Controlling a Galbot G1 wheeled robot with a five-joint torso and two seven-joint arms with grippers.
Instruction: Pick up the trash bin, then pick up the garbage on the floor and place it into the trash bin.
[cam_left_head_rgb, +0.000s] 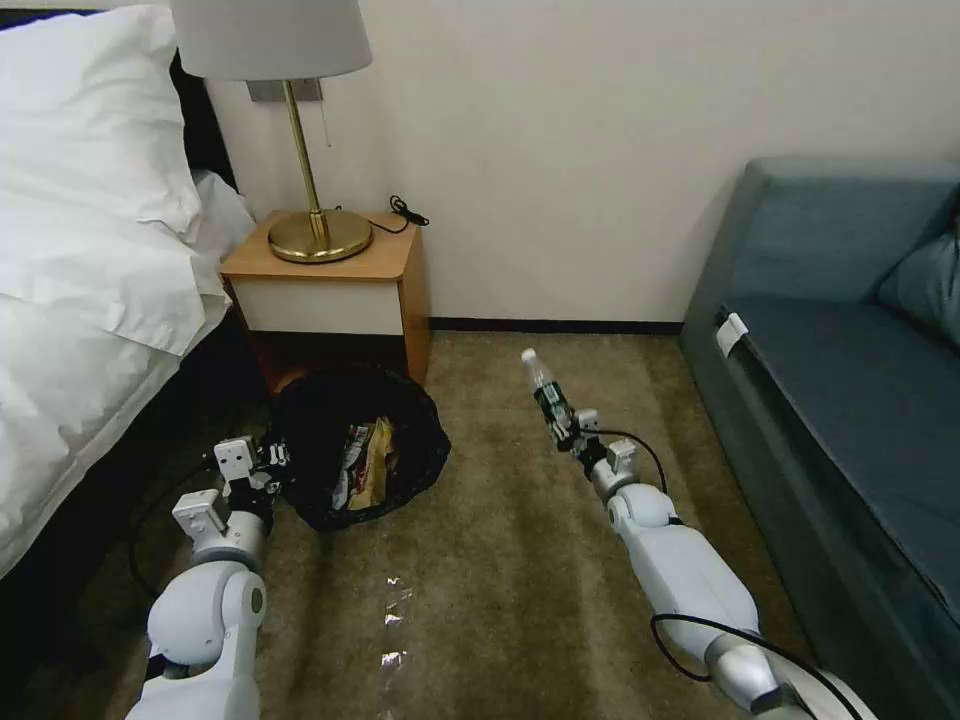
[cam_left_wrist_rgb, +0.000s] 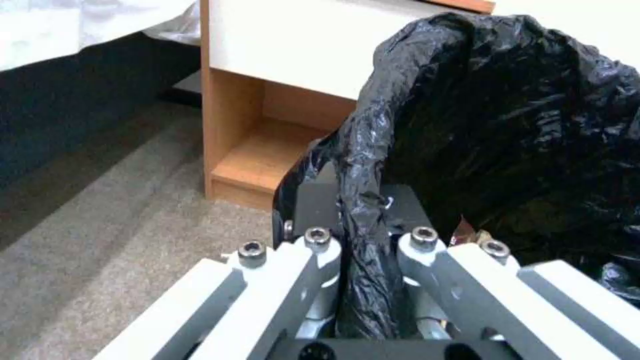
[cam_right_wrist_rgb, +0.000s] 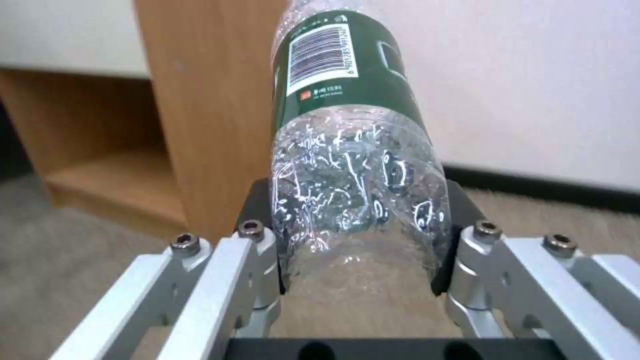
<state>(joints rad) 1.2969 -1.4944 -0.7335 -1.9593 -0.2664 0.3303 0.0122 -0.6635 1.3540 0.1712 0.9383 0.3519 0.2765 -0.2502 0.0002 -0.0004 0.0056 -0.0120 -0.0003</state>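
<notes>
Head view: right pincer (cam_left_head_rgb: 562, 428) clamps bottle (cam_left_head_rgb: 543, 390); left pincer (cam_left_head_rgb: 272, 462) pinches bin (cam_left_head_rgb: 400, 470) rim. Next, likely carry bottle toward 9 o'clock, over bin.

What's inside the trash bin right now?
Inside the trash bin, held at its rim by the left pincer, lie crumpled wrappers. The black liner hides anything deeper.
</notes>
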